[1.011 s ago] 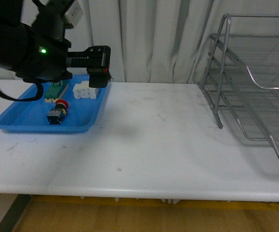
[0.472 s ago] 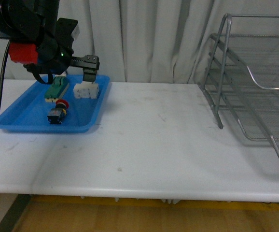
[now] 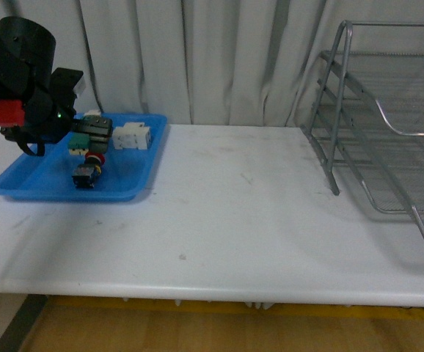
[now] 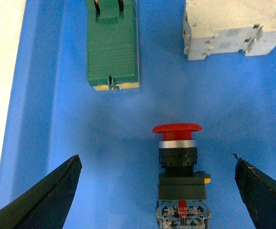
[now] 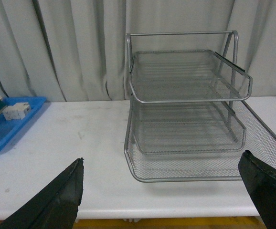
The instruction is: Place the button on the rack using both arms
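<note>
Green block (image 4: 113,47), white block (image 4: 228,26) side by side in blue tray (image 4: 52,105)

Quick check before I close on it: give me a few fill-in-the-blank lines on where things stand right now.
The button lies on its side in the ___ tray.
The left gripper hangs over the button with its jaws ___.
The rack has ___ tiers, and none of them holds the button.

Missing words: blue; open; three.
</note>
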`<state>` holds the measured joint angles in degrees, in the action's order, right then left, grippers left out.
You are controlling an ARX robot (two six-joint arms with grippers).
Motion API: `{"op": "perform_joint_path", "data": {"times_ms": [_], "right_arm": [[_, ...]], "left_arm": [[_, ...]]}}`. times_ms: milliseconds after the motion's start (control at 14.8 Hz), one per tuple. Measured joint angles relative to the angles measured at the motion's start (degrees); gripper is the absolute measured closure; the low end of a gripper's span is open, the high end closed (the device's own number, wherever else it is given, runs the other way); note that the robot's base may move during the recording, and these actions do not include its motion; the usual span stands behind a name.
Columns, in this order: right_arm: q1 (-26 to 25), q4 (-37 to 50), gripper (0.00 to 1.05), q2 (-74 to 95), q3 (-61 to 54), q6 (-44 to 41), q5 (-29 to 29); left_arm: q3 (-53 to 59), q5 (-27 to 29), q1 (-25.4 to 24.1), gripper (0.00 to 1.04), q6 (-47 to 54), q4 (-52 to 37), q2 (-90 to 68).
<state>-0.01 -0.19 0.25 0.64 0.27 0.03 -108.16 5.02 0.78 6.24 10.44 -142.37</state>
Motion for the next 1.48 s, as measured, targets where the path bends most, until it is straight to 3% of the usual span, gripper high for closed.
{"op": "perform_joint_path", "data": {"times_ms": [539, 607, 674, 741, 1483], "right_arm": [[0.0, 0.0, 0.06, 0.0, 0.0, 0.0, 0.0], [0.0, 0.0, 0.06, 0.0, 0.0, 0.0, 0.0], [0.0, 0.0, 0.06, 0.0, 0.0, 0.0, 0.0], [0.0, 0.0, 0.06, 0.0, 0.0, 0.0, 0.0], [0.0, 0.0, 0.06, 0.0, 0.0, 0.0, 0.0]], "left_arm": [[0.0, -2.6, -0.5, 0.07, -1.0, 2.8, -3.3], [0.0, -2.1, -0.5, 0.15, -0.1, 2.3, -4.2], [0.0, -2.0, -0.4, 0.58, 0.2, 2.3, -4.2], [0.0, -2.1, -0.2, 0.68, 0.3, 1.9, -4.2], [7.2, -5.5, -0.3, 0.68, 1.7, -1.7, 3.4]]}}
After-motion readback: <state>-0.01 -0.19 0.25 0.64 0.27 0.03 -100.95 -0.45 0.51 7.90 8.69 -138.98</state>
